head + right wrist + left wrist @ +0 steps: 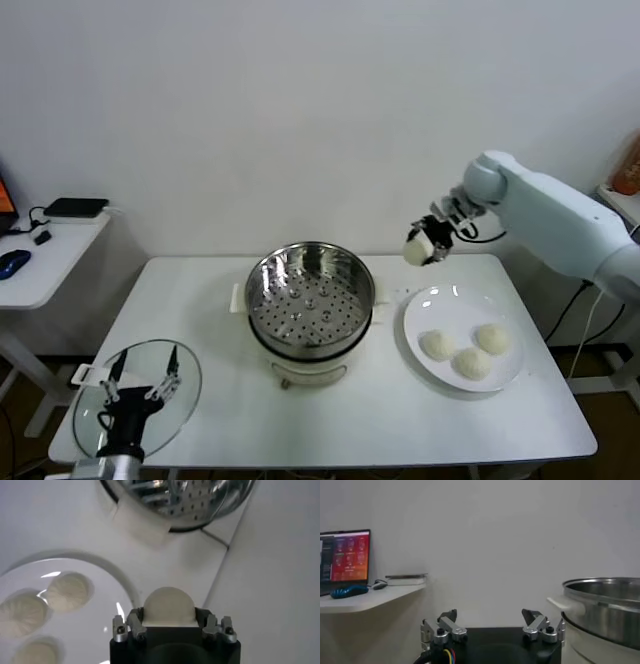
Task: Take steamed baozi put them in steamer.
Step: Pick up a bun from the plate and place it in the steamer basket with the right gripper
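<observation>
White table (340, 420) carries steamer (310, 305) at centre, white plate (505, 375) right, glass lid (135, 398) front-left.

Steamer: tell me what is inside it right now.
Inside the steamer only the bare perforated tray shows, no buns. Anything beneath that tray is covered. One baozi is in the right gripper, three on the plate.

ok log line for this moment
right gripper: shut on baozi, raised between plate and steamer | steamer: empty | plate: three baozi | left gripper: open, idle
</observation>
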You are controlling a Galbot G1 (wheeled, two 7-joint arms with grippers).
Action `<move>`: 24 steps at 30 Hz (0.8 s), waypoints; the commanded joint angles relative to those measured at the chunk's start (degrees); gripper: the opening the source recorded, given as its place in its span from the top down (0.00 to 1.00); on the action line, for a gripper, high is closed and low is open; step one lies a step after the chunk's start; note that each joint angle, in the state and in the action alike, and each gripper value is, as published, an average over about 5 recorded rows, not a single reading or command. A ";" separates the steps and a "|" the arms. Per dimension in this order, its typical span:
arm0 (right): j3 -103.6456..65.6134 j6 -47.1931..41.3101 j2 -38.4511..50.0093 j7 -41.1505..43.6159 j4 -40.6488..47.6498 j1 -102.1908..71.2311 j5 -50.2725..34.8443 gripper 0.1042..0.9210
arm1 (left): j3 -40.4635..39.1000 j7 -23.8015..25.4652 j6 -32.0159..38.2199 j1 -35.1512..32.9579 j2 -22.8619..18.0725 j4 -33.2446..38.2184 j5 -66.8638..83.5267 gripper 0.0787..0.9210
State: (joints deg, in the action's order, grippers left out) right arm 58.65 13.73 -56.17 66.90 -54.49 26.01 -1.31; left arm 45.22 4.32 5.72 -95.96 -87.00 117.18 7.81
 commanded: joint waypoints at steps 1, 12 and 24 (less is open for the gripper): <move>8.55 4.97 -5.30 0.17 -9.46 13.81 -2.00 0.30 | 0.01 -0.03 -0.03 -0.08 -0.03 0.29 -0.05 0.12; 5.62 11.56 -18.95 -0.26 -8.45 9.96 10.28 0.30 | 0.60 -0.02 0.02 -0.65 0.16 0.64 0.01 0.12; 4.69 16.02 -25.06 -0.98 -2.17 1.58 19.18 0.30 | 0.76 -0.03 -0.16 -1.17 0.26 1.31 0.02 0.12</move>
State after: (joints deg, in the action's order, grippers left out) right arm 63.19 26.27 -75.71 66.09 -58.62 31.00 11.42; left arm 45.98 4.29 5.61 -97.10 -86.84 118.50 7.80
